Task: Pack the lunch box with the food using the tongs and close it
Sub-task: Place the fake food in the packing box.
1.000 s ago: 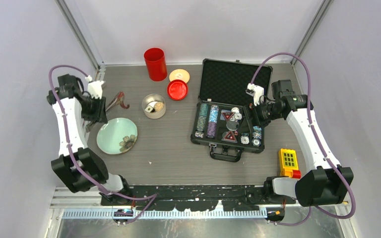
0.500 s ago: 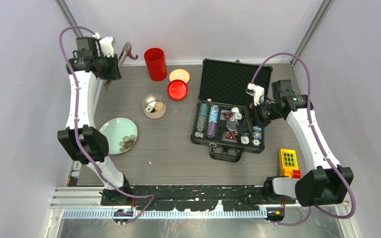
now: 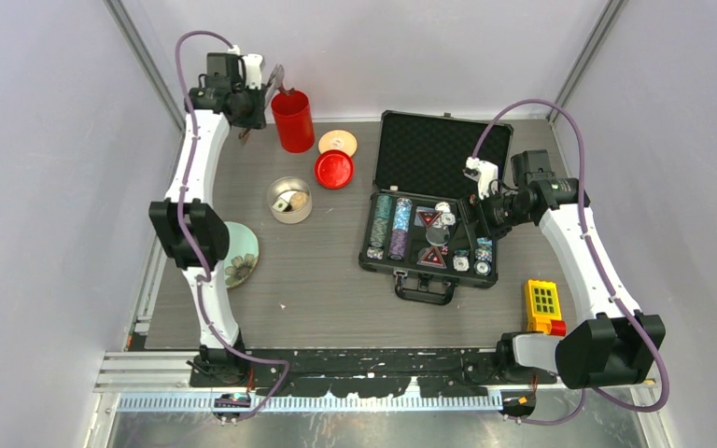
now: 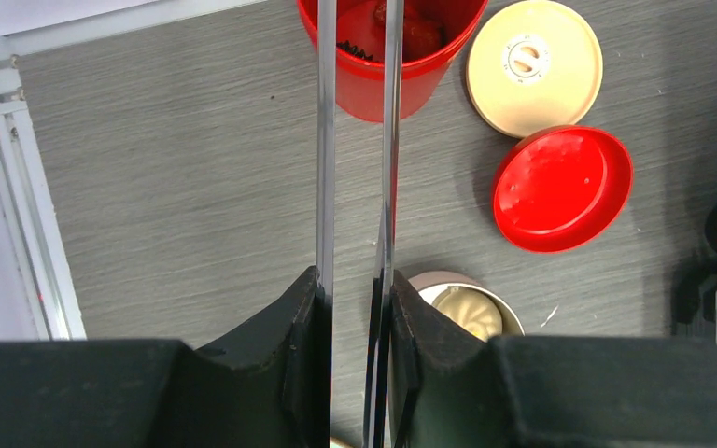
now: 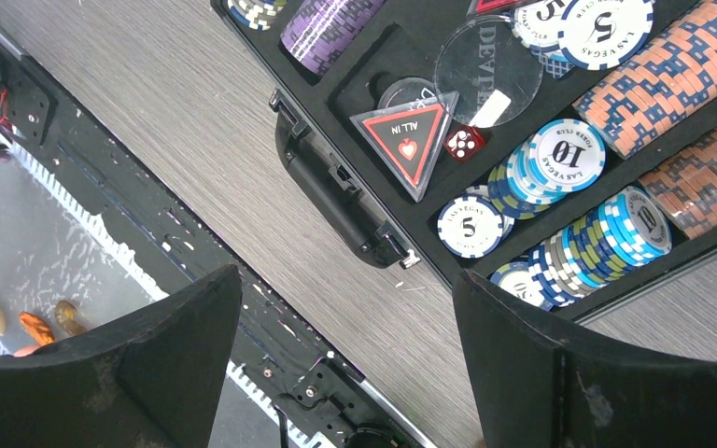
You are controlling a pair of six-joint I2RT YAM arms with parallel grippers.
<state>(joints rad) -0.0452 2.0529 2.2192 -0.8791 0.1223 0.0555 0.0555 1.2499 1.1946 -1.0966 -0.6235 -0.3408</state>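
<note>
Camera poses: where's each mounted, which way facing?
Top external: above and behind the arms, looking down on the table; both show whole.
Left wrist: behind the left gripper, looking down along the tongs at the red cup; its fingers show.
Right wrist: behind the right gripper, looking down on the chip case; its open fingers show.
Shared: top and left wrist both show the red cup.

Your top camera looks down from behind the arm bases (image 3: pixel 213 359) over the whole table (image 3: pixel 317 280). Your left wrist camera looks closely along the tongs (image 4: pixel 325 187) at the red cup (image 4: pixel 434 70), cream lid (image 4: pixel 534 65) and red lid (image 4: pixel 562 187); your right one sits close over the poker chip case (image 5: pixel 336 201). The top view shares both.
</note>
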